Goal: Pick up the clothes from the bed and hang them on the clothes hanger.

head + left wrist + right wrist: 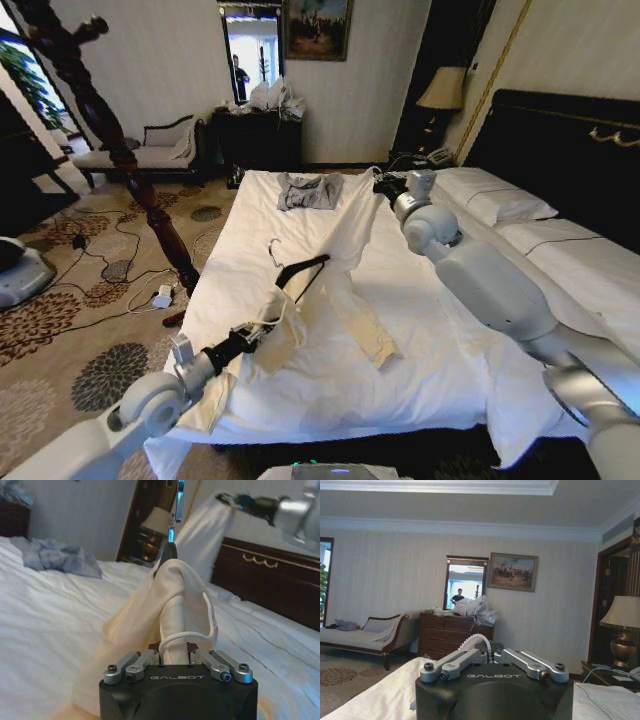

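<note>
On the bed's (pixel 420 380) near left edge, the left gripper (pixel 268 322) is clamped on the clothes hanger (pixel 300 275), which sits partly inside the cream clothes (pixel 350 290). Farther right, the right gripper (pixel 383 184) holds the shirt's far end lifted; its fingers are shut. Threading looks underway; next, the other shoulder needs seating. One shirt, one hanger, one grey garment (pixel 309 190) at the far side.

Dim, even indoor light, bright daylight glare in the mirror (pixel 465 584), head view edges bent, left wrist background soft.
</note>
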Tool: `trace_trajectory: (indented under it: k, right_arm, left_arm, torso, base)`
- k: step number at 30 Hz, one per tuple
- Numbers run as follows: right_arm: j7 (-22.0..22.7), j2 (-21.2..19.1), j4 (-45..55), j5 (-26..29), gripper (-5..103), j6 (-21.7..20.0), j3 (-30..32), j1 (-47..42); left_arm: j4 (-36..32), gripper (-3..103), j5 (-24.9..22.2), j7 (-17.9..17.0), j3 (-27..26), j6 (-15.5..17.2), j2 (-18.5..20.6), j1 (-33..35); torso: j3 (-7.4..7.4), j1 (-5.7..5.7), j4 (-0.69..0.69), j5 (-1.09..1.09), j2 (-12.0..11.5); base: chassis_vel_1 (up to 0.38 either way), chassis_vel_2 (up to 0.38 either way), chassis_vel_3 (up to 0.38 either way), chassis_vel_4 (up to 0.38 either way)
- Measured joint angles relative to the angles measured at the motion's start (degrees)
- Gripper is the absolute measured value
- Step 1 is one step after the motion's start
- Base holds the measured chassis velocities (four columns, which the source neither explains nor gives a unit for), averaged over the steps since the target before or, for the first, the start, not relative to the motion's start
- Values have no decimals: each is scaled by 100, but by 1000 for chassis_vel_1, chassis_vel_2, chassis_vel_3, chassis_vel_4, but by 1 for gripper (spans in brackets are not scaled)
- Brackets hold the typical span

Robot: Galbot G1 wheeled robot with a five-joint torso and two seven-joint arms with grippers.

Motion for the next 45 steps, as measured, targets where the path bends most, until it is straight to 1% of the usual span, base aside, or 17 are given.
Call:
trace_trajectory:
  k: [1,6,10,15,19,20,23,24,25,27,30,31,34,37,41,43,45]
  right_arm:
    - [0,0,0,0,1,0,0,0]
    - [-53,-441,470,-40,1,13,403,-652]
    - [-160,-847,798,-73,1,111,853,-1288]
    - [-257,-1040,949,-86,1,215,1083,-1582]
    - [-693,-1269,1196,-35,1,477,1324,-1828]
    - [-693,-1269,1196,-35,1,477,1324,-1828]
    - [-857,-1439,1506,-209,1,528,1597,-2476]
    - [-888,-1454,1553,-360,1,543,1676,-2762]
    - [-888,-1454,1553,-360,1,543,1676,-2762]
    - [-969,-1451,1605,-728,1,603,1885,-3429]
    - [-1061,-1452,1723,-1043,1,647,2319,-4285]
    - [-1061,-1452,1723,-1043,1,647,2319,-4285]
    - [-1261,-1579,1758,-1590,1,801,2787,-5067]
    - [-1288,-1570,1751,-1743,1,838,2923,-5358]
    - [-1191,-1445,1680,-1897,1,827,2881,-5419]
    - [-855,-1230,1470,-1847,1,726,2518,-5083]
    - [-414,-907,1145,-1641,1,633,2107,-4565]
  left_arm:
    - [0,21,0,0,0,0,0,0]
    - [-25,21,-197,-65,-182,-14,40,-129]
    - [-3,21,-252,-159,-306,-68,46,-191]
    - [13,21,-292,-194,-364,-77,36,-226]
    - [45,21,-323,-240,-403,-93,61,-325]
    - [45,21,-323,-240,-403,-93,61,-325]
    - [24,21,-383,-279,-409,-100,94,-408]
    - [13,21,-387,-280,-409,-100,99,-409]
    - [13,21,-387,-280,-409,-100,99,-409]
    - [12,21,-374,-280,-411,-100,100,-376]
    - [33,21,-309,-247,-489,-104,85,-189]
    - [33,21,-309,-247,-489,-104,85,-189]
    - [11,21,-246,-192,-638,-112,65,77]
    - [-39,21,-199,-154,-705,-114,33,221]
    - [-149,21,-126,-126,-774,-120,4,422]
    - [-280,21,-92,-91,-780,-122,3,558]
    - [-470,21,3,-45,-740,-123,19,768]
  torso:
    - [0,0,0,0,0]
    - [-1,-1,-7,4,0]
    - [-1,0,-2,1,0]
    - [-1,-1,-4,2,0]
    - [-1,0,1,-1,0]
    - [-1,0,1,-1,0]
    - [-1,0,-5,-1,0]
    - [-1,-1,-4,1,1]
    - [-1,-1,-4,1,1]
    - [-1,-1,-4,3,0]
    - [0,-1,-4,2,0]
    - [0,-1,-4,2,0]
    - [-1,-1,-3,-2,1]
    - [-1,-1,-4,1,1]
    - [-1,-1,-4,-1,1]
    - [-1,-1,-4,0,1]
    - [-1,-1,-2,3,1]
  base:
    - [0,0,0,0]
    - [0,0,0,0]
    - [0,0,0,0]
    - [0,0,0,0]
    - [0,0,0,0]
    - [0,0,0,0]
    - [0,0,0,0]
    - [0,0,0,0]
    - [0,0,0,0]
    - [0,0,0,0]
    - [0,0,0,0]
    - [0,0,0,0]
    - [0,0,0,0]
    - [0,0,0,0]
    - [0,0,0,0]
    - [0,0,0,0]
    - [0,0,0,0]
